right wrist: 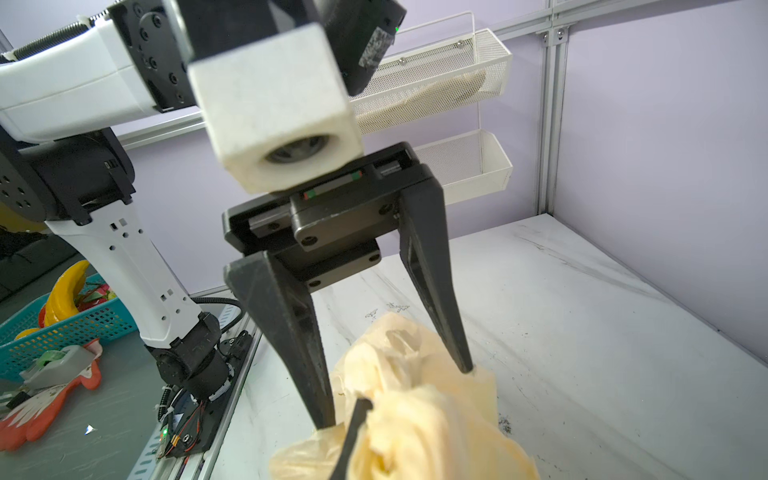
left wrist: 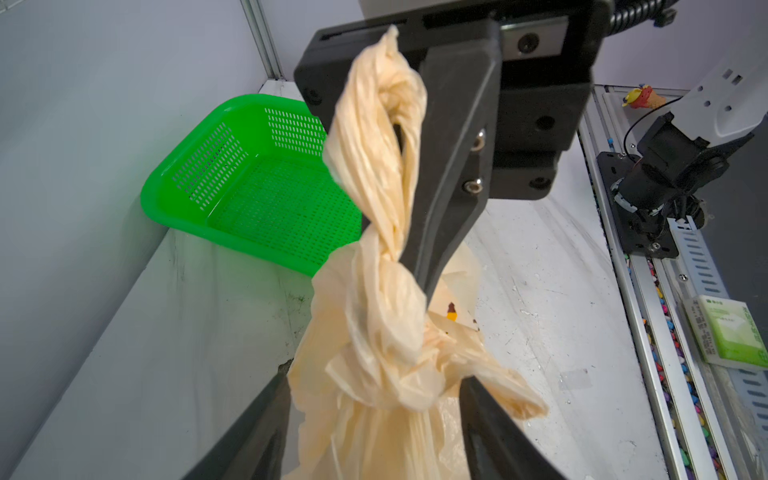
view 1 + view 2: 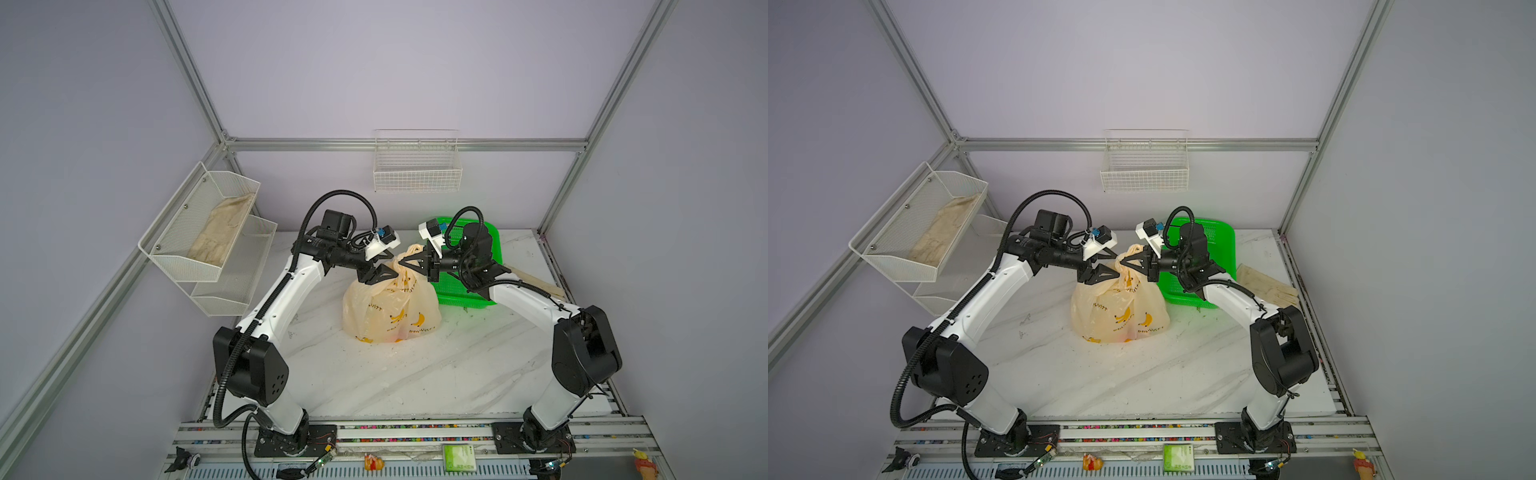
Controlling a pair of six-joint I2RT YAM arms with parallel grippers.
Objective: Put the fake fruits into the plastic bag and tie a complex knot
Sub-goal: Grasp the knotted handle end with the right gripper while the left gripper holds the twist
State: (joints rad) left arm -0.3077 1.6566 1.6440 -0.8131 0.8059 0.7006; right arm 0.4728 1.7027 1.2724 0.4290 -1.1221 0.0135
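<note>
Tools: left tool [image 1: 395, 397] spread, straddling knot [image 2: 374, 332], gripping nothing. Right tool [image 2: 422, 274] pressed together against twisted strap [image 2: 382, 145]; whether it pinches, unclear. Plastic bag [image 3: 390, 309] upright mid-surface [image 3: 415, 374]; fake fruits [image 3: 397, 336] a faint reddish blur inside. Step: tightening knot; packing looks done. Next: left tool closes on free strap end [image 2: 515, 395], pulls away. Bag print: bananas, small dark text, unreadable.
</note>
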